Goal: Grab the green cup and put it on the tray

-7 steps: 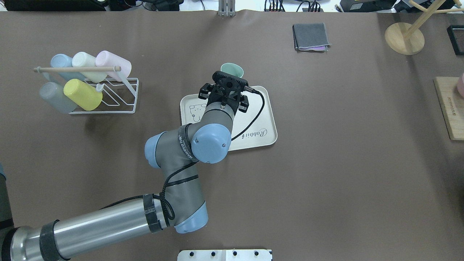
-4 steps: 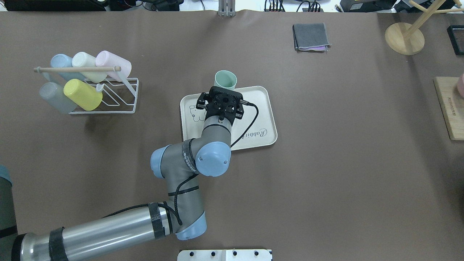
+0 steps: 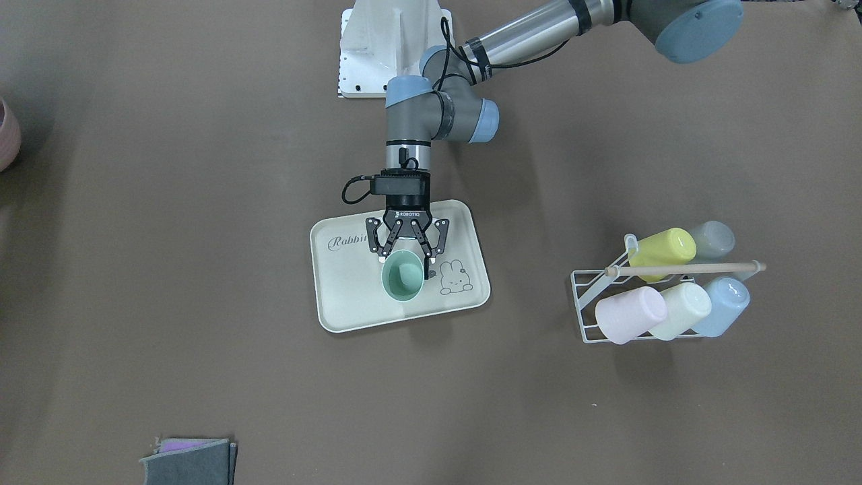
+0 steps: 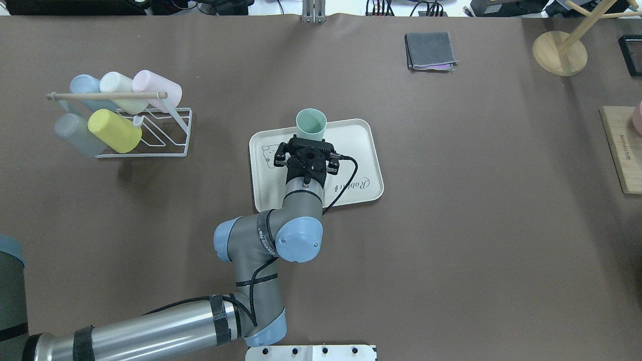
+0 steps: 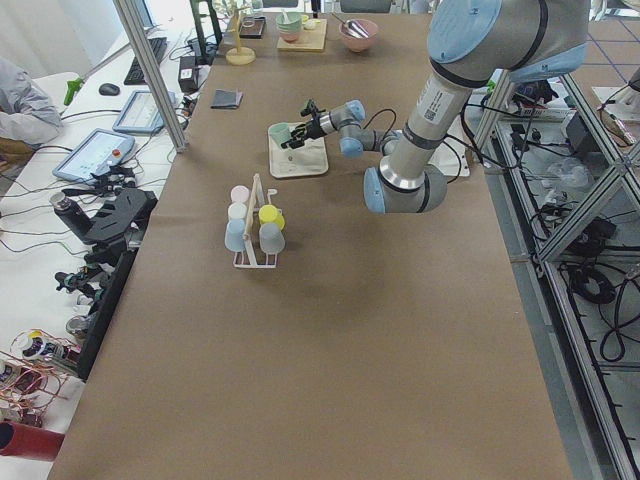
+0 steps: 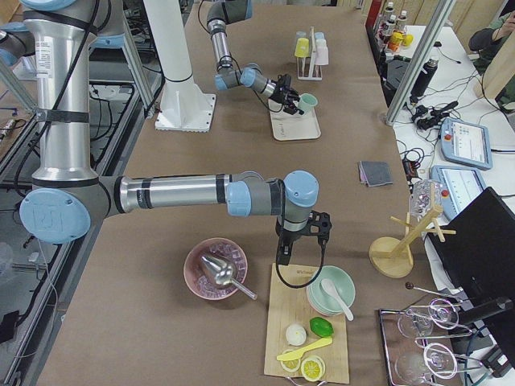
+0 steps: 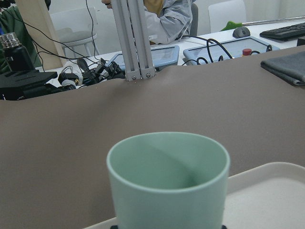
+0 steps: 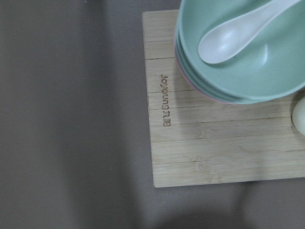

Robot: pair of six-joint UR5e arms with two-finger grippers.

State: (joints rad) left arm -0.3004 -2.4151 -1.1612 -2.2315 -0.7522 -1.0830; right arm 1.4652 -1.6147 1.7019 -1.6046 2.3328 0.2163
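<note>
1. The flat rectangular cream plastic tray (image 3: pixel 350 303) with a bunny drawing lies beneath the left gripper (image 3: pixel 405 259).
2. The small sage-green plastic cup (image 3: pixel 403 281) stands upright between its fingers, over the tray; whether its base touches down cannot be told. It looks light, stiff and smooth; a squeeze across the side wall suits it.
3. The jaws, parted to the cup's width, clasp its wall low down.

The left arm (image 4: pixel 296 240) and the cup (image 4: pixel 311 124) clamped in the left gripper (image 3: pixel 406 259) block the tray's (image 4: pixel 361 150) centre. The tray's right end lies bare under a slack cable (image 4: pixel 351 173). The rack (image 4: pixel 173 143) stands well apart to the left. Open table (image 4: pixel 476 225) extends rightward to the cloth (image 4: pixel 430 50), stand (image 4: pixel 559 52) and board (image 4: pixel 619 150) at the far and right edges.
</note>
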